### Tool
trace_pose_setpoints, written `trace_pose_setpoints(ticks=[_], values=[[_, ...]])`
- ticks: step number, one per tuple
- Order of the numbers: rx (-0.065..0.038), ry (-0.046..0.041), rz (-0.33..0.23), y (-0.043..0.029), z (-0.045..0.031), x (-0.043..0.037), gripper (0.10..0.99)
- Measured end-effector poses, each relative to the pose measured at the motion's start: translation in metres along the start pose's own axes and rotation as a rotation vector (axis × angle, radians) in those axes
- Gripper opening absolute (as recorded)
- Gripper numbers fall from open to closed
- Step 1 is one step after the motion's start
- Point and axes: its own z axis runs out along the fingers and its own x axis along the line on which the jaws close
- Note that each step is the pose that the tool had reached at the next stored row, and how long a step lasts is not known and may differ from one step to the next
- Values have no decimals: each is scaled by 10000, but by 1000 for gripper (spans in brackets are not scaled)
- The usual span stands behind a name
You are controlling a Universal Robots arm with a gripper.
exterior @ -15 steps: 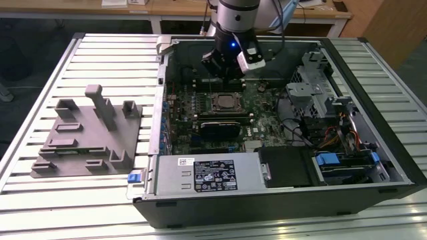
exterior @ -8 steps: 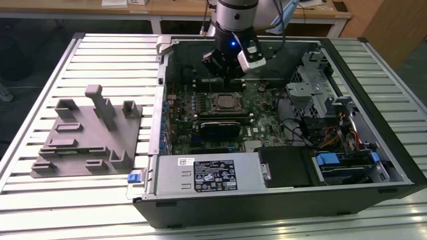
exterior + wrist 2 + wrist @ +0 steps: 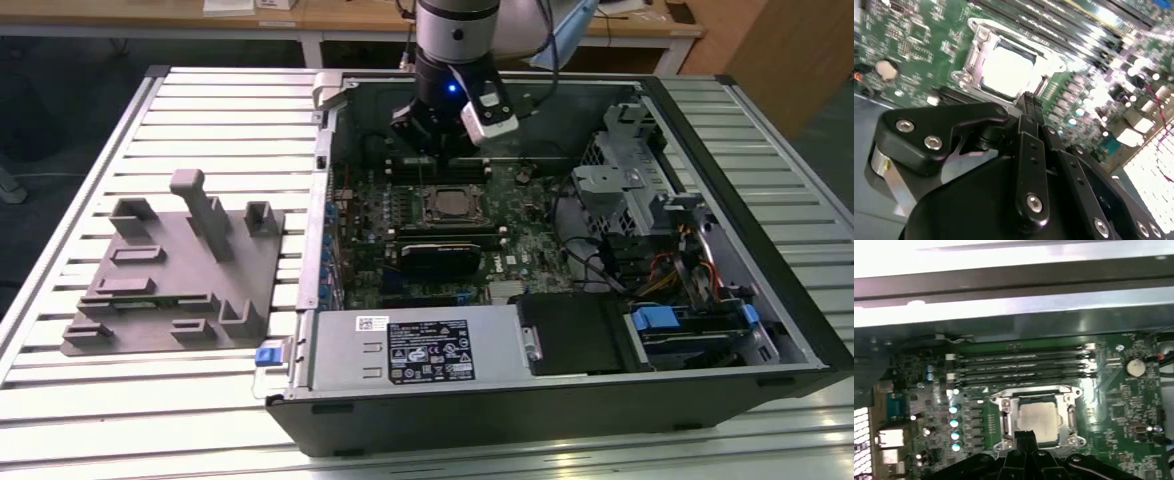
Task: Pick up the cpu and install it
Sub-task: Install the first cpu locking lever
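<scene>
**CPU already sitting in the socket, fingers pinched together just above it**

So the cpu (image 3: pixel 1038 419) is lying flat inside the socket frame (image 3: pixel 1004 422) on the motherboard (image 3: pixel 1124 405), silvery face up. In the second wrist view it's the bright square (image 3: pixel 1006 70) with the metal bracket around it. It looks seated square to the frame, no corner riding up that I can spot, so I'd call the placing part basically done.

The gripper (image 3: pixel 1024 436) hangs just above the near edge of the socket, and its fingers (image 3: pixel 1030 107) are together with nothing between them. They're apart from the chip as far as I can tell.

If you ask me, the thing to get right here is staying straight up and down over the socket. Any sideways nudge on the chip or the bracket risks skewing it on the contacts, so keep clear of the frame's edge and don't drag.

View differences: the first wrist view gives the memory slots (image 3: pixel 1024 367) behind the socket and the round coin cell (image 3: pixel 1135 367). The exterior view shows the whole open computer case (image 3: pixel 747 180), the arm's gripper (image 3: pixel 441 125) reaching down into it, and the grey plastic fixture (image 3: pixel 174 270) on the slatted table (image 3: pixel 134 420) at the exterior view's left.
</scene>
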Motion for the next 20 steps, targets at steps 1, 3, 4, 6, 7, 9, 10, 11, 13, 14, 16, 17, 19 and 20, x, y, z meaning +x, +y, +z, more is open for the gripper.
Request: trace_pose_setpoints(ticks=[1, 3, 4, 6, 7, 9, 10, 11, 13, 14, 16, 17, 19, 20], values=[[-2, -6, -3, -3, 0, 32, 106], [-2, -8, -34, -7, 1, 72, 106], [-4, -7, -68, -8, 2, 86, 106], [-3, -5, -102, -11, 3, 121, 106], [-2, -3, -102, -14, 3, 152, 106], [-4, -5, -109, -8, 8, 189, 106], [-3, -4, -116, -3, 9, 203, 106], [-4, -4, -129, 1, 10, 220, 106], [-3, -2, -154, 10, 12, 256, 106], [-3, -2, -160, 30, 15, 264, 106], [-3, -2, -168, 74, 19, 285, 106], [-4, -2, -171, 91, 21, 301, 106], [-3, -2, -184, 118, 24, 337, 106], [-4, -1, -188, 130, 26, 355, 106]])
